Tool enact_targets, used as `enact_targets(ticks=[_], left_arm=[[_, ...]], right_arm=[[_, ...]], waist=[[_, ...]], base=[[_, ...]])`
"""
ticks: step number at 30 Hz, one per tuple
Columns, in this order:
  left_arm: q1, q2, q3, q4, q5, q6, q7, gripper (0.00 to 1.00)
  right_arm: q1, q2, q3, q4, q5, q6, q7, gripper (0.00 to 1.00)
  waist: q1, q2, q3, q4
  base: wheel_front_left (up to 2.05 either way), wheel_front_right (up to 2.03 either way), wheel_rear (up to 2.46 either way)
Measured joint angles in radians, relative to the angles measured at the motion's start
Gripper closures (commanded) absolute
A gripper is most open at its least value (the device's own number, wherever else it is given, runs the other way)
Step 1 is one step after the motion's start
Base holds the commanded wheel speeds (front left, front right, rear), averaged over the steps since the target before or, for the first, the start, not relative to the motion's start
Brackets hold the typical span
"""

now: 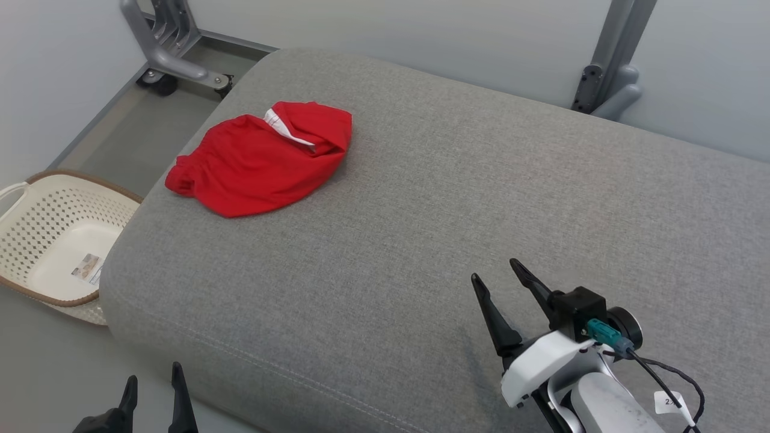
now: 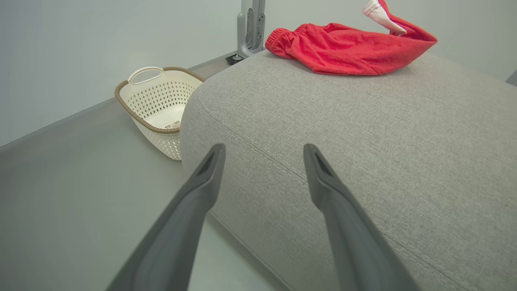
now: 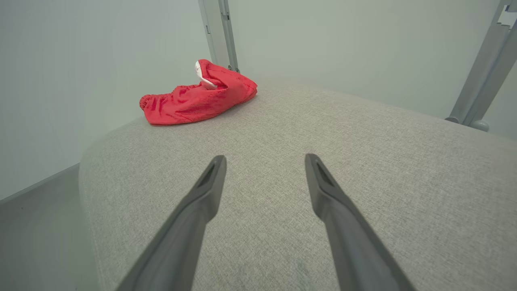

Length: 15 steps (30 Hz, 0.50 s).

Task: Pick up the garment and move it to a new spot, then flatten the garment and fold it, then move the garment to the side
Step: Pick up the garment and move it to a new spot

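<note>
Up at ten o'clock on the grey cushion lies the crumpled red garment, not yet picked up, so my left gripper and right gripper, both wide and empty, probably need a long reach.

Left end effector, right end effector: fingers spread, empty.

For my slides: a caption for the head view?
Crumpled red shorts on a grey cushion, basket alongside; left gripper and right gripper open, empty.
</note>
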Motion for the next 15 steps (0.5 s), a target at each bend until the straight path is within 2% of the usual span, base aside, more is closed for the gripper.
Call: enact_targets(ticks=[5, 9, 15], left_arm=[[0.0, 0.0, 0.001, -0.001, -0.04, -0.003, 0.0, 0.0], [-0.023, 0.0, -0.018, 0.024, -0.098, -0.036, 0.0, 0.0], [-0.162, 0.0, -0.022, 0.101, -0.11, -0.063, 0.0, 0.0]], right_arm=[[-0.001, -0.016, 0.019, 0.007, 0.009, 0.0, 0.0, 0.0], [-0.018, -0.038, 0.022, 0.004, 0.01, 0.0, 0.0, 0.0], [-0.057, -0.068, 0.027, -0.026, 0.008, 0.0, 0.0, 0.0]], waist=[[0.0, 0.0, 0.013, 0.023], [0.0, 0.0, 0.036, 0.014], [0.0, 0.0, 0.097, -0.021]], base=[[0.0, 0.0, 0.0], [0.0, 0.0, 0.0], [0.0, 0.0, 0.0]])
